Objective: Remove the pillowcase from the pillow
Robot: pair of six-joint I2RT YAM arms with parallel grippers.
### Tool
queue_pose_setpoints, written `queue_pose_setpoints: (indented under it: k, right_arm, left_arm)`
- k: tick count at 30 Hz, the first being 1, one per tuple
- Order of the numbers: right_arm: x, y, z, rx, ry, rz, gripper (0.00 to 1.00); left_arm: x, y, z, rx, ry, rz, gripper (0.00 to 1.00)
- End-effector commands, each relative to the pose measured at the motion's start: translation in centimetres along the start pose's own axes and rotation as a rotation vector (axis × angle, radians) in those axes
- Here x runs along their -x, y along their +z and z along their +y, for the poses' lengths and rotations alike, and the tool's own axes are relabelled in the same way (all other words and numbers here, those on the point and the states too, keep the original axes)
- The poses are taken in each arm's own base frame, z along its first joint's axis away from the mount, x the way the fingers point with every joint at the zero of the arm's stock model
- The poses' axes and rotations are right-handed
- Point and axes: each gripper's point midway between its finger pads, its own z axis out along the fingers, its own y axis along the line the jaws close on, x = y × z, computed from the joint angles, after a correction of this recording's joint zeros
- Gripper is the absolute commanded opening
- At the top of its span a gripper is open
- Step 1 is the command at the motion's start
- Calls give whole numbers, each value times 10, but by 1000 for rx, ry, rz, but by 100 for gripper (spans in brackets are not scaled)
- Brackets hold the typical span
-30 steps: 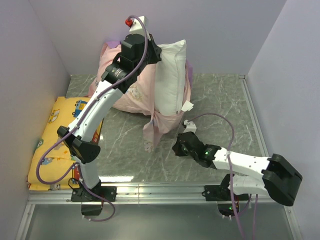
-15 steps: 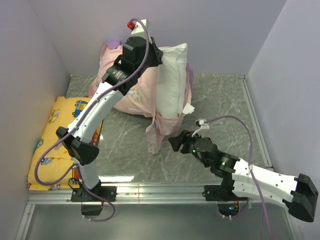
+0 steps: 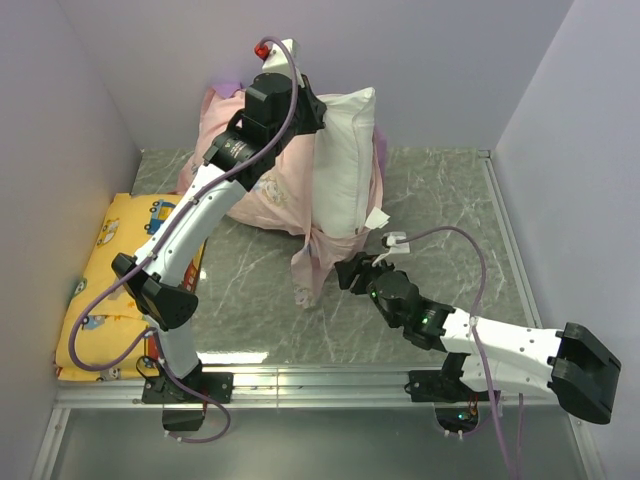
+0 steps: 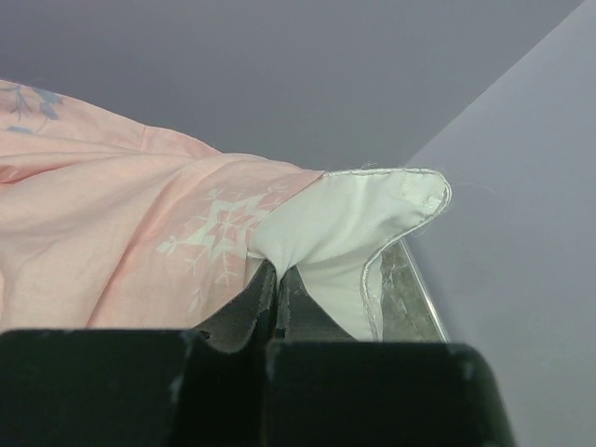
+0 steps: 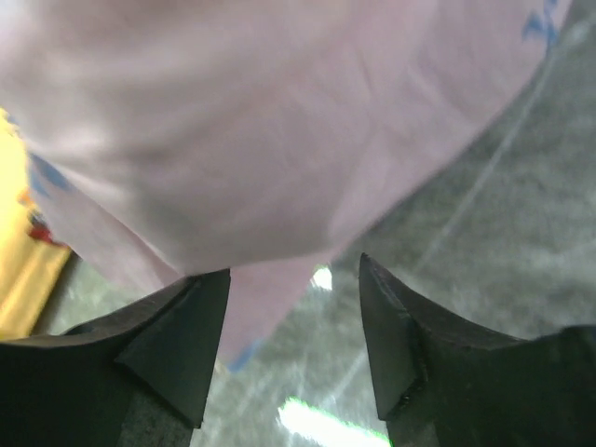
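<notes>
Since the pillowcase is thin, limp cloth, it should weigh little, bunch wherever it is pulled and slide readily over the filling; best hold judged to be a hem or a gathered fold, not a flat panel; it sits at the far end of the table, pale inner side out, heaped around the lower and left part of the pillow; it is the container here: the pillow stands on end inside it, upper and right portion bare white, the rest sheathed; pillow looks plump, soft, bulky, so a corner pinch suits it; left gripper clenched on the pillow's top corner, white seam nipped between the jaws, pink cloth touching alongside; a loose tail of the case hangs toward the table on the near side; right gripper released, jaws apart, nothing held, just beside and under that tail; risk judged: a shallow bite slips off; yellow cushion by the left wall, well apart
</notes>
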Motion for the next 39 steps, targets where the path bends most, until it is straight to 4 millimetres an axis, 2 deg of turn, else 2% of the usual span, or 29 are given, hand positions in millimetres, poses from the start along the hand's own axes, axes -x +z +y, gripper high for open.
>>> queue_pose_setpoints:
  k: [1, 3, 6, 8, 9, 10, 11, 13, 15, 16, 18, 19, 25, 26, 27, 29, 30, 32, 33, 34, 36, 37, 39]
  right_arm:
    - [39, 1, 13, 36, 59, -169, 61]
    - [48, -2, 18, 66, 83, -200, 61]
    - [51, -1, 21, 67, 82, -209, 62]
    - [54, 1, 22, 57, 83, -219, 58]
    - [52, 3, 21, 49, 76, -212, 53]
    - [53, 3, 22, 47, 79, -214, 36]
    - [50, 4, 22, 48, 75, -202, 27]
    - [44, 4, 20, 52, 83, -185, 14]
    - [36, 1, 16, 50, 107, -173, 6]
    - [26, -2, 8, 40, 110, -156, 2]
    - [22, -9, 2, 47, 161, -157, 2]
    - [11, -11, -7, 38, 163, -139, 0]
    - [-16, -19, -31, -15, 207, -91, 0]
    - [-22, -17, -37, -45, 198, -74, 0]
    - [-20, -14, -33, -62, 229, -66, 0]
    - [-38, -7, -42, -131, 170, 2, 0]
    - [-31, 0, -30, -130, 180, 5, 0]
    - [-48, 10, -37, -195, 121, 81, 0]
    - [-42, 17, -27, -179, 120, 86, 0]
    - [-41, 22, -25, -170, 124, 93, 0]
    - [-39, 28, -28, -149, 135, 103, 1]
    - [-33, 31, -28, -127, 161, 100, 2]
    - [-25, 36, -40, -96, 210, 131, 7]
  left_arm:
    - [96, -44, -36, -124, -75, -254, 0]
    - [97, -44, -36, -122, -70, -254, 0]
    - [98, -45, -35, -114, -61, -254, 0]
    - [99, -45, -34, -111, -59, -257, 0]
    - [99, -46, -34, -112, -62, -258, 0]
    - [100, -46, -35, -115, -61, -260, 0]
    - [100, -46, -35, -115, -62, -260, 0]
    - [104, -47, -35, -116, -64, -271, 0]
    - [105, -47, -34, -110, -63, -277, 0]
    - [107, -47, -34, -110, -65, -285, 0]
    - [109, -50, -34, -111, -66, -297, 0]
    - [111, -49, -32, -103, -69, -307, 0]
    - [124, -57, -29, -109, -92, -340, 0]
    - [127, -59, -30, -112, -93, -345, 0]
    - [127, -59, -30, -113, -95, -345, 0]
    - [127, -62, -33, -125, -100, -342, 0]
    - [128, -64, -34, -134, -108, -342, 0]
    - [125, -67, -35, -149, -114, -331, 0]
    - [119, -65, -35, -151, -123, -317, 0]
    - [118, -67, -36, -159, -128, -311, 0]
    - [118, -74, -38, -180, -144, -311, 0]
    - [107, -70, -38, -181, -145, -286, 0]
    - [103, -75, -43, -203, -150, -279, 0]
